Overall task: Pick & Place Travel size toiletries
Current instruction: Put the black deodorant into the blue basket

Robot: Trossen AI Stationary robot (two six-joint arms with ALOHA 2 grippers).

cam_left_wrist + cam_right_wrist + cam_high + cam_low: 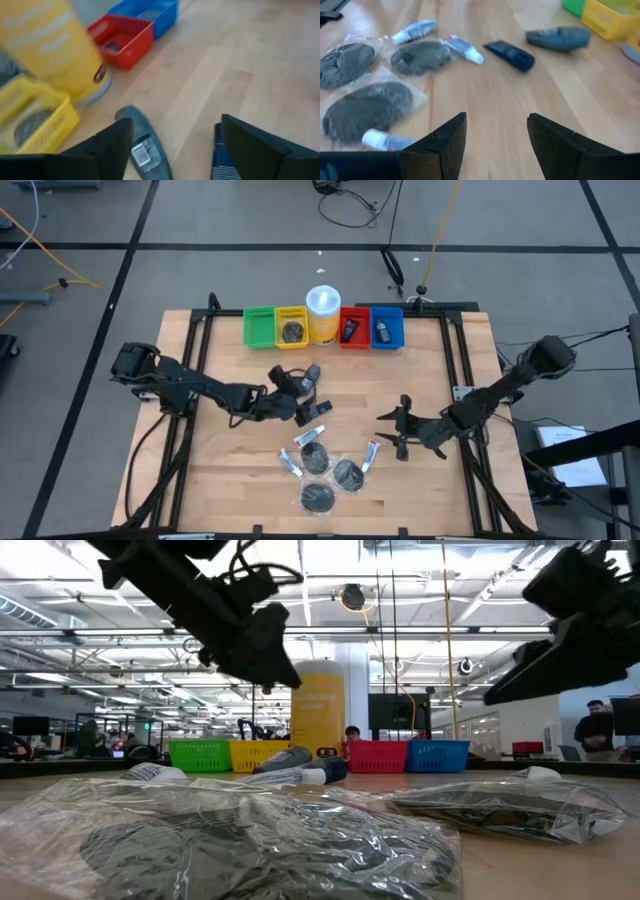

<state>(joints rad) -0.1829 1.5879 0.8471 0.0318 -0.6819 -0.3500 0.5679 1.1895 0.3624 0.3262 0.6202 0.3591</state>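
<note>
Toiletries lie mid-table. Three dark discs in clear bags rest flat, with little white tubes around them. A grey oblong bottle and a dark blue one lie on their sides nearer the bins. My left gripper hangs open above these two bottles, raised off the table in the low view. My right gripper is open, right of the discs, facing them.
Along the far edge stand a green bin, a yellow bin, a yellow container with a white lid, a red bin and a blue bin. Bare wood lies between the bins and my right gripper.
</note>
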